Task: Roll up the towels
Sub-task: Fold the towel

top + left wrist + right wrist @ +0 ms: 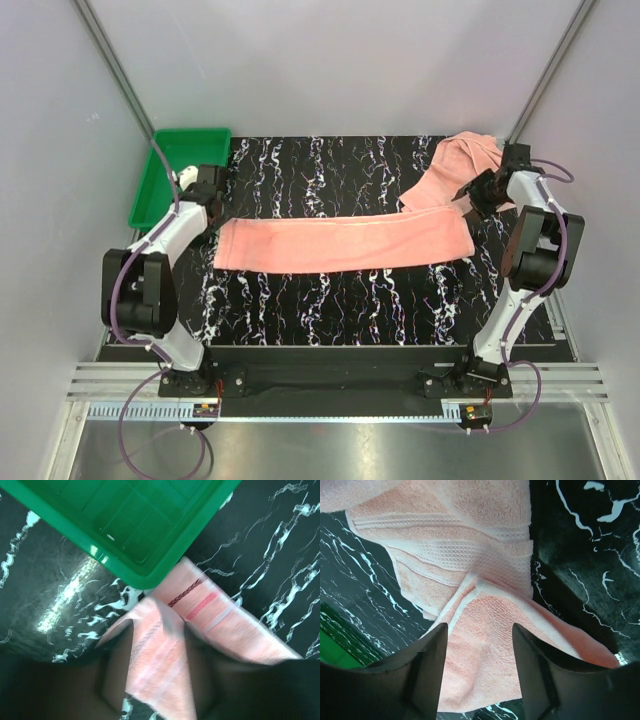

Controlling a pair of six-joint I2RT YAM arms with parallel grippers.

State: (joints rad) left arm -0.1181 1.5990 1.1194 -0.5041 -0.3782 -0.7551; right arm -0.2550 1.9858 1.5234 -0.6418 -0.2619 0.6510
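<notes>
One salmon-pink towel (340, 243) lies stretched flat across the middle of the black marbled table. A second towel (455, 165) lies crumpled at the back right, and its near end overlaps the flat towel's right end. My left gripper (210, 217) is at the flat towel's far-left corner. In the left wrist view the gripper (160, 680) is opening at that raised corner (160, 655). My right gripper (468, 203) is over the overlap. In the right wrist view it (480, 675) is open, with pink towel (480, 645) below and a ribbed towel end (470, 545) beyond.
A green tray (190, 133) stands at the back left, just behind my left gripper. Its corner (150, 575) sits close to the towel's striped end (200, 605). White enclosure walls stand on both sides and at the back.
</notes>
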